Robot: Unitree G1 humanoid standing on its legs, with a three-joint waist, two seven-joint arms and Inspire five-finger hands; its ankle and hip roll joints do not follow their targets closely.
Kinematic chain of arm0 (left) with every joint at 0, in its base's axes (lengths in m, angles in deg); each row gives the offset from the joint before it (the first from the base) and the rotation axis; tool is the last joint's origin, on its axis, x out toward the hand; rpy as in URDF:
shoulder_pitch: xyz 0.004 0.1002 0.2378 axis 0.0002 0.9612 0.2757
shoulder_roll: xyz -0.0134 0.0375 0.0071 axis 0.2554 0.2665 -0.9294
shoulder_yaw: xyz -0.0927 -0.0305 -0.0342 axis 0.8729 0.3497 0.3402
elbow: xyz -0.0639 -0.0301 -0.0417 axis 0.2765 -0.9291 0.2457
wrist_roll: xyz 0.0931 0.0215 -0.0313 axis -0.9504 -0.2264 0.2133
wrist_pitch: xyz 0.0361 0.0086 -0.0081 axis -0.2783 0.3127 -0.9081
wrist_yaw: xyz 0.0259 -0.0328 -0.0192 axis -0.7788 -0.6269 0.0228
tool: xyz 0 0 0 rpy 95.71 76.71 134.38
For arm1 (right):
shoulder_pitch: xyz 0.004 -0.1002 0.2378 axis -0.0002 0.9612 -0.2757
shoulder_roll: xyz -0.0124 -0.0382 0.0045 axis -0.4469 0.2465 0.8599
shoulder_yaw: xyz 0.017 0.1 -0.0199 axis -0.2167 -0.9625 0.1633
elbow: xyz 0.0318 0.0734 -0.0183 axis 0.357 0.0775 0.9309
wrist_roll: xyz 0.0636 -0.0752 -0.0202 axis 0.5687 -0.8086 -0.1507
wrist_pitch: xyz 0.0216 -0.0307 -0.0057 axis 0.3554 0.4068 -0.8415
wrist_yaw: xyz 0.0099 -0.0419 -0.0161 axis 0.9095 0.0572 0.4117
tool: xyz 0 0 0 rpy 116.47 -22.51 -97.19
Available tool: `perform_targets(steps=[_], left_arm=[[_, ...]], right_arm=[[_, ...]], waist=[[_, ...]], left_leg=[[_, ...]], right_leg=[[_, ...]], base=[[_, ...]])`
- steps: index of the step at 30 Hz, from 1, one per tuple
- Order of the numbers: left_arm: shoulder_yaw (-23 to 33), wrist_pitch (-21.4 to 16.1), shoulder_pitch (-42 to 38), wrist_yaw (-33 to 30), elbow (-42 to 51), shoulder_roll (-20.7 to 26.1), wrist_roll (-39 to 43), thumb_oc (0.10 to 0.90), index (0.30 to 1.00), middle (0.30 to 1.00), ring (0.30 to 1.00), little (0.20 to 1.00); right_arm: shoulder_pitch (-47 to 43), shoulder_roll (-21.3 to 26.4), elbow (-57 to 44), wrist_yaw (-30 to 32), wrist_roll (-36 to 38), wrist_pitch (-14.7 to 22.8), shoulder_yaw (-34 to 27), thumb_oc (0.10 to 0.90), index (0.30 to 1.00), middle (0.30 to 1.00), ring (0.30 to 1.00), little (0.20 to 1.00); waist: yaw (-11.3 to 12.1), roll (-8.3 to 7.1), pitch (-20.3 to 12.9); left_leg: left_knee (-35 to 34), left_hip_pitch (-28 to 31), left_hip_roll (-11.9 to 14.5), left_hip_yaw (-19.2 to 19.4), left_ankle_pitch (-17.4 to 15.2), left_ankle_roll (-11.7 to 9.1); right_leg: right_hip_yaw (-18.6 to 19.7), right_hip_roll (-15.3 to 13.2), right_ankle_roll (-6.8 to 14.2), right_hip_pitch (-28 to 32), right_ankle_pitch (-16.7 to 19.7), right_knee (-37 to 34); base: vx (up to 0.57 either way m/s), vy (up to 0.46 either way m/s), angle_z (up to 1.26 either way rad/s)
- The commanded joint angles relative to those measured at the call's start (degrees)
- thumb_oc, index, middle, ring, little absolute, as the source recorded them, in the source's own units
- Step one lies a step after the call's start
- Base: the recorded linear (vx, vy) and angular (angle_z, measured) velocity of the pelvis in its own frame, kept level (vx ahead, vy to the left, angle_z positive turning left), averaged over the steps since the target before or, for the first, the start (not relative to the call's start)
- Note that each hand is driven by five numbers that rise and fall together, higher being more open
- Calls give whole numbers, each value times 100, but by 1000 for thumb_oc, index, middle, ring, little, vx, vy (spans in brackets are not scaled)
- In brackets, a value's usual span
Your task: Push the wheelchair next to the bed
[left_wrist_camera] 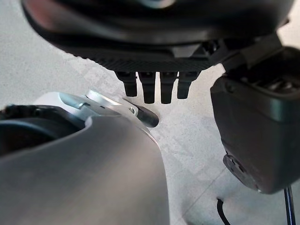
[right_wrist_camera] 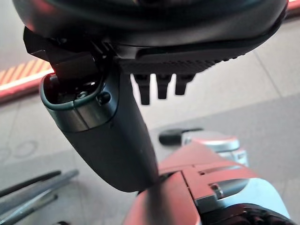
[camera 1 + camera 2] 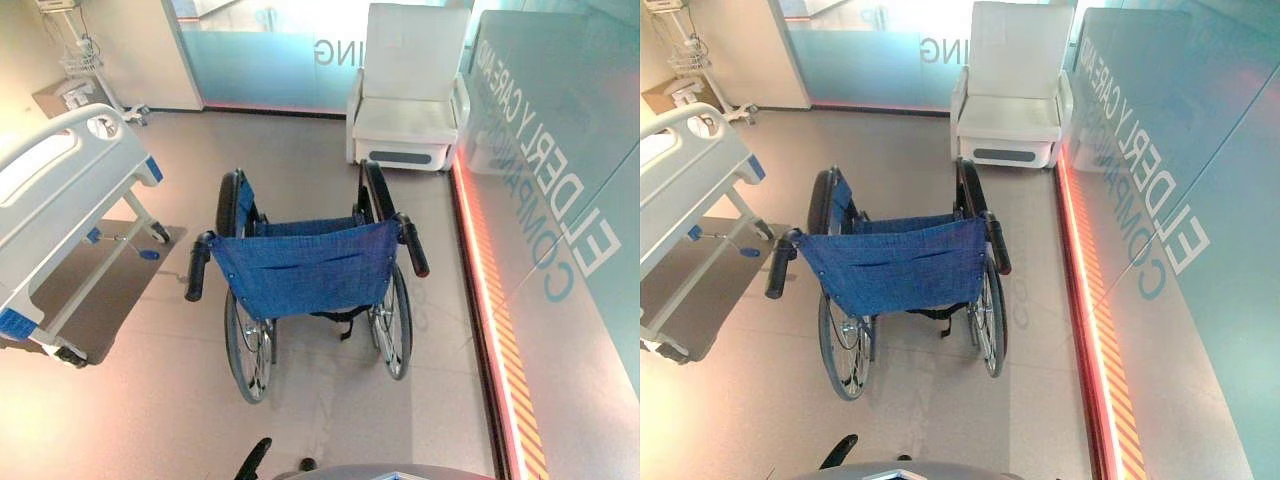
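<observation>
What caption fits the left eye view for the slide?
Blue wheelchair seen from behind, push handles unheld, hospital bed to its left, white armchair ahead.

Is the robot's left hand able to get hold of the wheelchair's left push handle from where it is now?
Probably yes: the left hand hangs open and empty, and nothing stands between it and the left push handle. It may need to step closer.

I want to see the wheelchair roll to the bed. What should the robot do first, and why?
Probably bring both hands up to the wheelchair's two black push handles. The chair stands with its back to the robot and nothing holds those handles. The left hand and right hand hang low over the floor, fingers straight. The bed lies off to the left, so a grip comes before any push.
</observation>
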Motion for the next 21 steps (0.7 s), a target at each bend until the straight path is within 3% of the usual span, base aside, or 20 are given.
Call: perform_targets(steps=[1,21], left_arm=[[0,116,-311,47,-248,-232,3,800,900,900,900,900],[-115,171,-306,-136,-247,-234,-97,800,900,900,900,900]], right_arm=[[-365,-258,397,-236,161,-135,-51,800,900,900,900,900],[-387,-216,463,-153,143,-217,-29,800,900,900,900,900]], waist=[[79,63,154],[100,119,177]], left_leg=[[59,153,16,181,-376,-138],[59,179,-19,118,-391,-136]], right_leg=[[-55,-417,229,-346,365,135],[-73,-412,204,-292,304,154]], base=[[0,0,0],[0,0,0]])
